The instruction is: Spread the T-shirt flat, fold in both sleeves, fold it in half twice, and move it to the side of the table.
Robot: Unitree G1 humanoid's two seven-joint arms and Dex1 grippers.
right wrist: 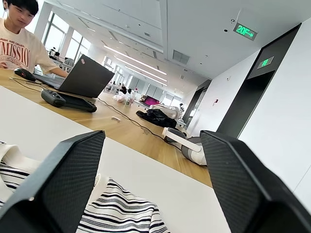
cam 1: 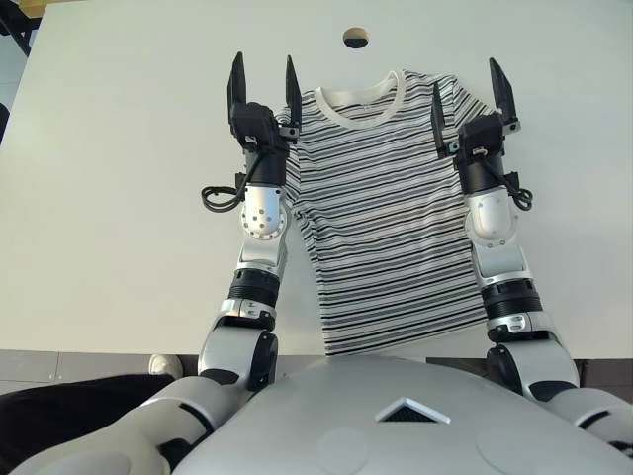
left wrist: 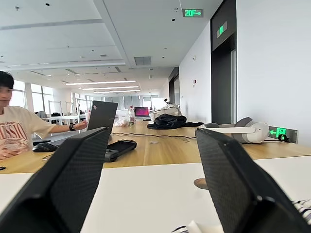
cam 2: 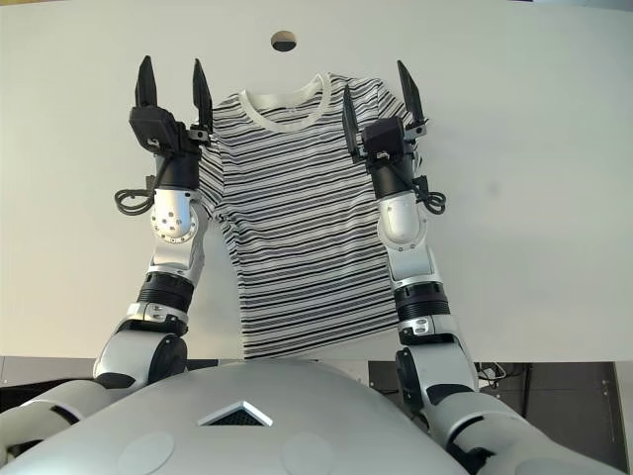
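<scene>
A black-and-white striped T-shirt (cam 1: 386, 198) with a white collar lies on the white table (cam 1: 109, 188), collar away from me, hem at the near edge. Both sleeves lie spread out to the sides, partly hidden by my arms. My left gripper (cam 1: 264, 79) stands open at the shirt's left shoulder, fingers pointing away from me. My right gripper (cam 1: 473, 91) stands open over the right shoulder, nothing between its fingers. The right wrist view shows striped cloth (right wrist: 116, 213) below the open fingers (right wrist: 63, 184). In the left wrist view, a bit of collar (left wrist: 192, 227) shows between the fingers (left wrist: 63, 184).
A round cable hole (cam 1: 355, 38) sits in the table just beyond the collar. Bare table surface stretches to the left and to the right (cam 1: 584, 178) of the shirt. Beyond the table are wooden desks with a laptop (left wrist: 102, 116) and a headset (left wrist: 238, 132).
</scene>
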